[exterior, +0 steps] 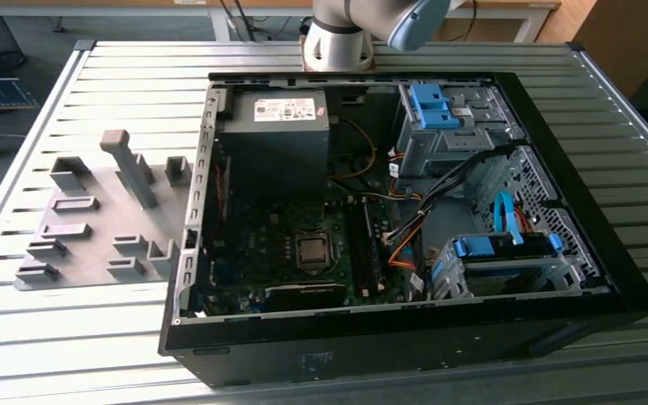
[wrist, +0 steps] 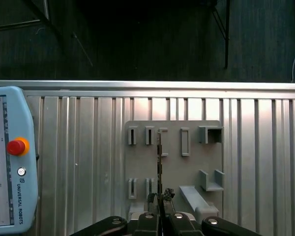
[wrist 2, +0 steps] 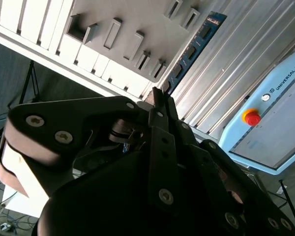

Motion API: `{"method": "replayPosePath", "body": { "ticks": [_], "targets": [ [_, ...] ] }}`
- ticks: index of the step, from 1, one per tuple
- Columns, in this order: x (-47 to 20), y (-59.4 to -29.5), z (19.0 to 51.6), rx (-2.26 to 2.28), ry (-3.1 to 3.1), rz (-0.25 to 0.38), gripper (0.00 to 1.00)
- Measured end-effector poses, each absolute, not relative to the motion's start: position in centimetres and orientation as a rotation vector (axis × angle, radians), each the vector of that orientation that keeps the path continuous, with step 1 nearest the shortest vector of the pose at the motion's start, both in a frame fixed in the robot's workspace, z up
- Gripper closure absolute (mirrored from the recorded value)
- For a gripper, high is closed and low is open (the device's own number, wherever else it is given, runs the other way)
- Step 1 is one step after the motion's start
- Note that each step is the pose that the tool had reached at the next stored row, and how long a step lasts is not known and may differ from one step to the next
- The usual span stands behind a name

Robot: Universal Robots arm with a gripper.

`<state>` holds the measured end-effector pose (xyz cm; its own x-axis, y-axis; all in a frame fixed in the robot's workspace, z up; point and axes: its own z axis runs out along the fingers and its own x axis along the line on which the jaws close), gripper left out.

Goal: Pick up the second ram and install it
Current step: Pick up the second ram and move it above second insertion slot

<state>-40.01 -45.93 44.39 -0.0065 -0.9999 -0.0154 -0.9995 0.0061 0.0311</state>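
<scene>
Second ram (wrist 2: 191, 53) is off the tabletop (wrist: 78, 147), pinched by its near end in the gripper (wrist 2: 157, 96), with the fingers closed tight on the board. The rest of the stick juts out free over the grey fixture (wrist: 187, 172). In the first wrist view I see it edge-on (wrist: 160, 162), a thin line running from the gripper (wrist: 160, 199) across the fixture's middle holders. Computer case (exterior: 628, 295) lies open beside the fixture (exterior: 88, 228), on the exterior view's right of it. The teach pendant (wrist: 5, 162) sits off to one side of the fixture.

Risks, as I judge them: with so much stick hanging beyond the grip, a knock or quick swing could pivot it between the fingers, and it would then meet its slot crooked. The loose cables (exterior: 403, 236) lie just beside the memory slots (exterior: 364, 245) and could snag the free end. Pressing down with the notch out of line could strain the board or the motherboard (exterior: 290, 253). I cannot tell from here whether any slot is already filled.

Count: one ram stick in view, one gripper, one fixture, one case, one pendant with one red button (wrist: 17, 146), and several blue drive-bay clips (exterior: 431, 105) (exterior: 504, 246).
</scene>
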Motion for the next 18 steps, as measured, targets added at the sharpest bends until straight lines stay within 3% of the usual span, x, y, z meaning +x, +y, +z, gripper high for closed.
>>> {"method": "replayPosePath", "body": {
  "ticks": [18],
  "targets": [
    [-39.77,-45.93,45.49,2.207,-2.22,-0.052,0.86]
  ]
}}
